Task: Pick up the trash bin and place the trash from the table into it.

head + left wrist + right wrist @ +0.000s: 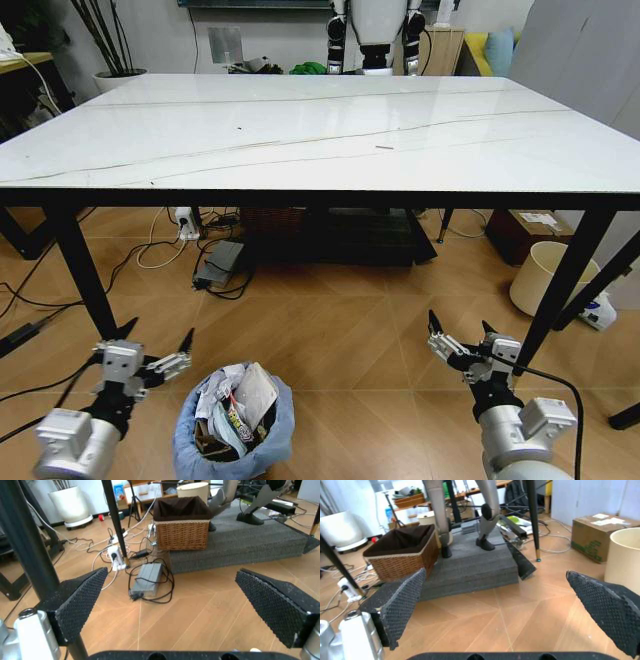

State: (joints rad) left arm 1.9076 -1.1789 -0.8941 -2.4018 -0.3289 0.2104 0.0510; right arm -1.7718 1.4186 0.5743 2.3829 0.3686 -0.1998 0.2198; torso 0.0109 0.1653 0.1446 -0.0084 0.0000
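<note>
The trash bin (200, 452), lined with a crinkly blue-grey bag, stands on the wooden floor in front of the table, low in the head view between my two arms. Crumpled papers, wrappers and other trash (238, 398) fill it to the rim. The white marble-look table (320, 130) carries a small dark sliver (385, 148) on its top. My left gripper (158, 330) hovers open just left of the bin, above the floor. My right gripper (460, 322) is open too, farther right and near a table leg. Both wrist views show wide-apart fingers, left (80, 603) and right (402, 605), holding nothing.
Black table legs (85, 275) (565, 285) flank the space ahead. A plain cream bin (540, 275) and a cardboard box (592, 530) sit at the right. Under the table lie cables, a power strip (185, 222), a wicker basket (182, 523) and a grey platform (470, 566).
</note>
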